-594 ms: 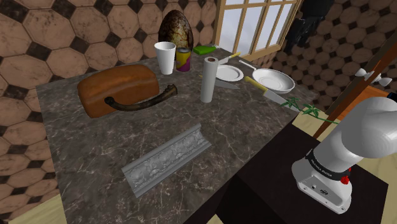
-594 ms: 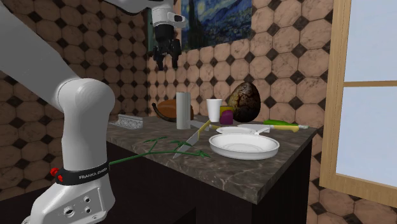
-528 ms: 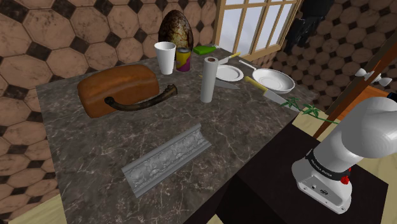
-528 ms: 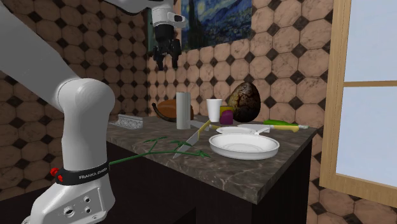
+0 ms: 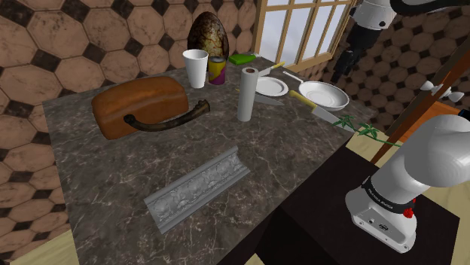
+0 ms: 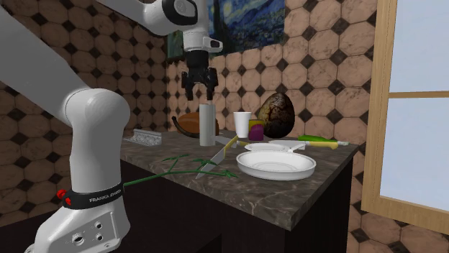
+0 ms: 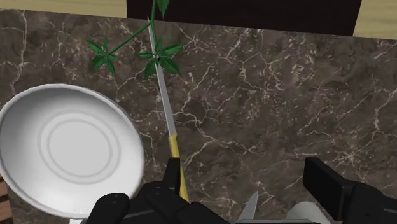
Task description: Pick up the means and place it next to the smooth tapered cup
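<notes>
Well, my tool hangs spread above the knife (my guess for the target), handle directly below, blade running away toward the leafy sprig.

Octagon-tiled walls back a marble counter and window.

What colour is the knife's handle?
Yellow; the knife handle shows best in the wrist view.
</notes>
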